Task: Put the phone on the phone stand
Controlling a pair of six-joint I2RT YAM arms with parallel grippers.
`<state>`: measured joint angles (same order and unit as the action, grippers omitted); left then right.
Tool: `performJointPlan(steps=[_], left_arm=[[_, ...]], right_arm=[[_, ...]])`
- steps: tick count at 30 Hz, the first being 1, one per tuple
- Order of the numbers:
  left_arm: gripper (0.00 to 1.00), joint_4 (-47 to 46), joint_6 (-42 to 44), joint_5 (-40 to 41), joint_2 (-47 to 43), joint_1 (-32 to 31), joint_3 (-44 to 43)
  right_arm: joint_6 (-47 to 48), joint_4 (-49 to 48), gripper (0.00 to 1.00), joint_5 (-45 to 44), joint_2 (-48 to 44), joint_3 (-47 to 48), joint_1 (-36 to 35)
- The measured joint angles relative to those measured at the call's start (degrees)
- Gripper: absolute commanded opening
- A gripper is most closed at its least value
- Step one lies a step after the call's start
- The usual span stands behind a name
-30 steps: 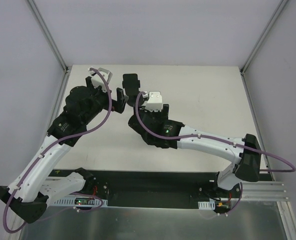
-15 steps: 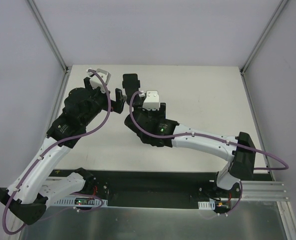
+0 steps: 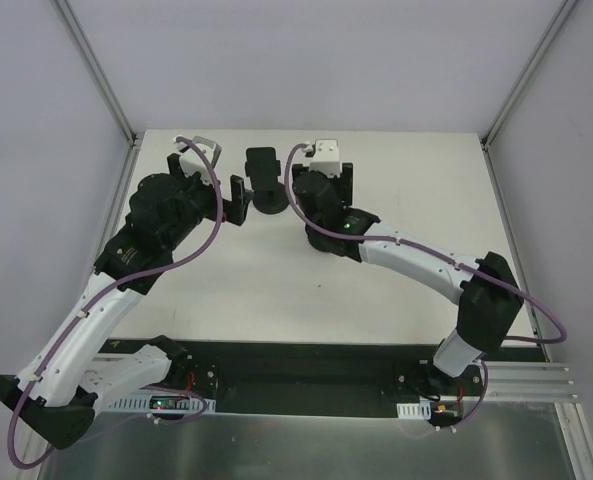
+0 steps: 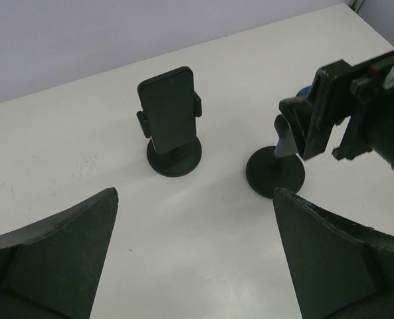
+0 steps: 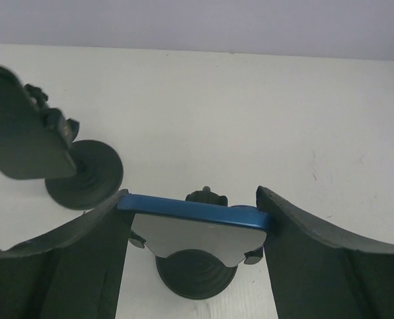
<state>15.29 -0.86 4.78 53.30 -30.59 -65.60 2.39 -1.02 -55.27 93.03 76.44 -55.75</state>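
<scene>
A blue phone (image 5: 193,211) with a grey reflective face sits clamped between my right gripper's (image 5: 191,199) fingers, level, directly above a black phone stand (image 5: 193,274). The stand's side clips show at the phone's lower corners; I cannot tell whether the phone rests in them. In the left wrist view the right gripper holds the phone (image 4: 286,133) over that stand's round base (image 4: 275,174). In the top view the right gripper (image 3: 314,188) hides the phone and stand. My left gripper (image 4: 195,196) is open and empty, left of the stands (image 3: 231,200).
A second black stand (image 4: 175,157) carries a black phone (image 4: 169,107) (image 3: 265,172). It stands just left of the right gripper and shows at the left of the right wrist view (image 5: 84,174). The table's back edge (image 3: 306,132) runs close behind.
My right gripper has swung back and to the right with the blue phone, from in front of the black-phone stand to beside it. The left arm has barely moved.
</scene>
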Motion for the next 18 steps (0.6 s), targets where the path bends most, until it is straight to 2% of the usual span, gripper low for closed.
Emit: performJointPlan(steps=[7, 18], left_arm=[[0.98, -0.1, -0.2, -1.6, 0.0, 2.6, 0.0], [0.95, -0.5, -2.3, -6.4, 0.9, 6.3, 0.6]], right_arm=[[5.2, -5.8, 0.01, 6.0, 7.0, 5.6, 8.2], [7.9, -12.5, 0.01, 14.2, 11.8, 8.6, 12.0]])
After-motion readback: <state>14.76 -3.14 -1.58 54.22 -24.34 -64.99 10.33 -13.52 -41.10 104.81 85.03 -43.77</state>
